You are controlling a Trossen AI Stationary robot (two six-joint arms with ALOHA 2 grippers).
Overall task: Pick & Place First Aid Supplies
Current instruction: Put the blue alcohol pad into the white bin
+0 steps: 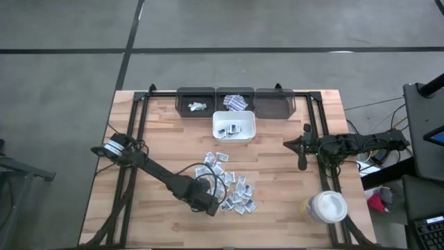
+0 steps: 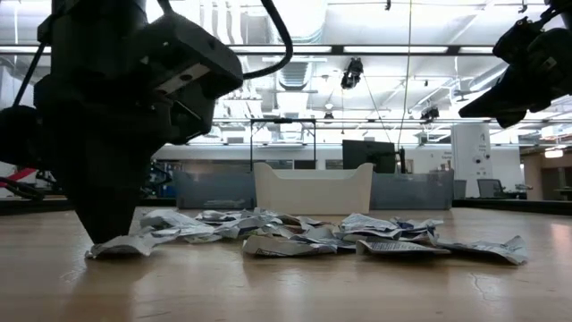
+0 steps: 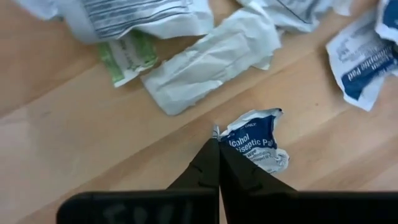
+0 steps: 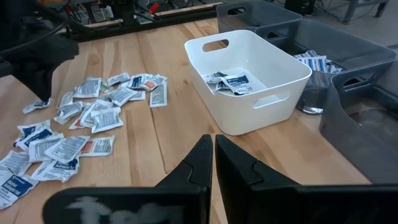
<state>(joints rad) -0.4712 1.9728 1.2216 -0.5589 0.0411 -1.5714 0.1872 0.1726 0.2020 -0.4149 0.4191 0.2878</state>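
Sachet [image 3: 258,140], lower centre: light, crumpled, flimsy; your left gripper [image 3: 216,134] pinches its corner shut. Right gripper [image 4: 214,144] closed, idle.

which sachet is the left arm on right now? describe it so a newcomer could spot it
On the wooden table, find the scattered sachet pile in front of the white bin. At its near-left edge, the left gripper pinches a crumpled sachet: blue panel reading "Alcohol", lying apart from the pile.
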